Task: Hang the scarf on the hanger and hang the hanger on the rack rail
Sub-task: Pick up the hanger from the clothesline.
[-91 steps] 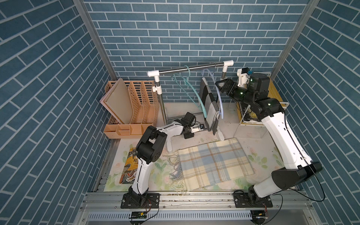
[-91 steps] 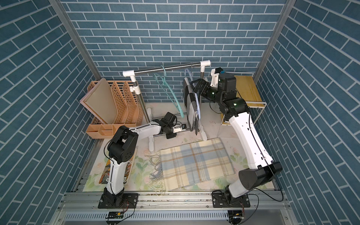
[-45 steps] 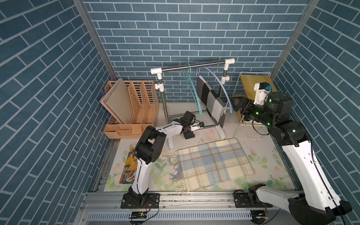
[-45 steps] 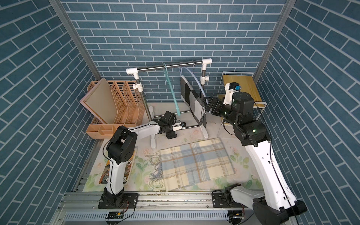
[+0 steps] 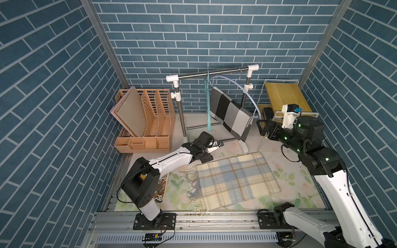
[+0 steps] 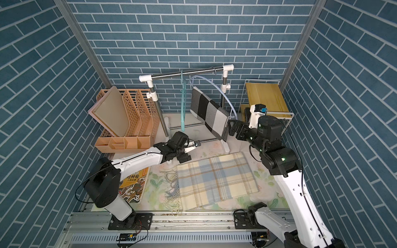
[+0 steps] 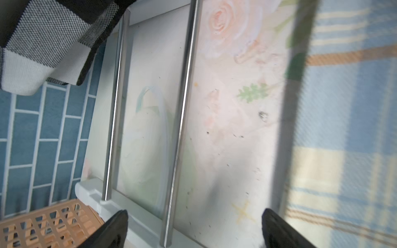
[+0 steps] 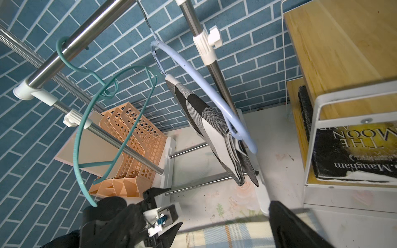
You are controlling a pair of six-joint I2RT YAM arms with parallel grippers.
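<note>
my left claw: apart, empty, low over surface | my right claw: apart, empty, just beside checked scarf | checked scarf draped on pale-blue hanger, hooked on rail

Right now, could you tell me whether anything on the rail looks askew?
Yes: the light blue hanger hangs tilted on the rail, one end dipped low, so its checked scarf slants downhill. The teal hanger beside it hangs empty.

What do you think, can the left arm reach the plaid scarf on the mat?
Probably yes: the left gripper is open just beside a corner of the plaid scarf, with nothing between them or on top of it.
</note>
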